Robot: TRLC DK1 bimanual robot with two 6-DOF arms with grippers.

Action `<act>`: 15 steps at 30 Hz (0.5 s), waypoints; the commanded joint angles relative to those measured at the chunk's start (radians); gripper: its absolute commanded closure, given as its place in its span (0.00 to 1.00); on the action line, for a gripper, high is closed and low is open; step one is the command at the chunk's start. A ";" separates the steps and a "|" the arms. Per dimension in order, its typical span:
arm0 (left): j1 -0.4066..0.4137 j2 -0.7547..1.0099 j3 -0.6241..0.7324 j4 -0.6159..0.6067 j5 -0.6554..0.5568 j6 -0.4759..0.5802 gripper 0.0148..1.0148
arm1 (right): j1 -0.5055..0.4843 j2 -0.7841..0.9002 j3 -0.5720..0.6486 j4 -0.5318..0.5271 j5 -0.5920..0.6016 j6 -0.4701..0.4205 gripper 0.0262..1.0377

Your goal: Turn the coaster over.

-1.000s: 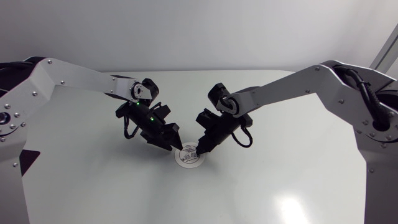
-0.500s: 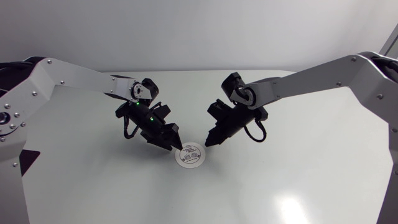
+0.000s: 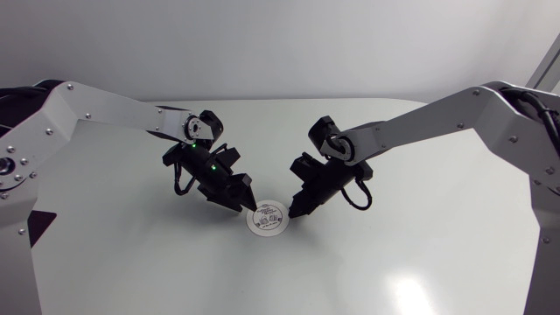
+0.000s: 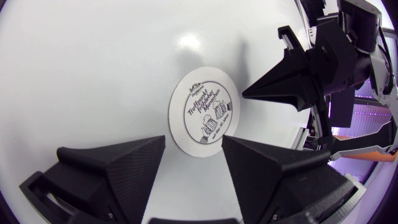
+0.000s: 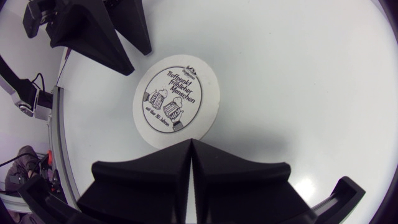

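The round white coaster lies flat on the table with its printed side up. My left gripper is low at the coaster's left rim and open; in the left wrist view its fingers stand apart on either side of the near edge of the coaster. My right gripper is shut to a single point at the coaster's right rim. In the right wrist view its tip rests at the near edge of the coaster, with the left gripper just beyond.
The white table spreads bare around the coaster. Both arms slant in from the sides and meet near the middle, their tips a coaster's width apart.
My right gripper drew back and up off the coaster's top, then came down again at its right rim. The left gripper and the coaster stayed where they were.
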 commanded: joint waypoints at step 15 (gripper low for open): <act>-0.005 0.067 0.042 0.002 -0.003 0.012 0.37 | 0.012 0.103 0.009 0.016 -0.005 -0.021 0.98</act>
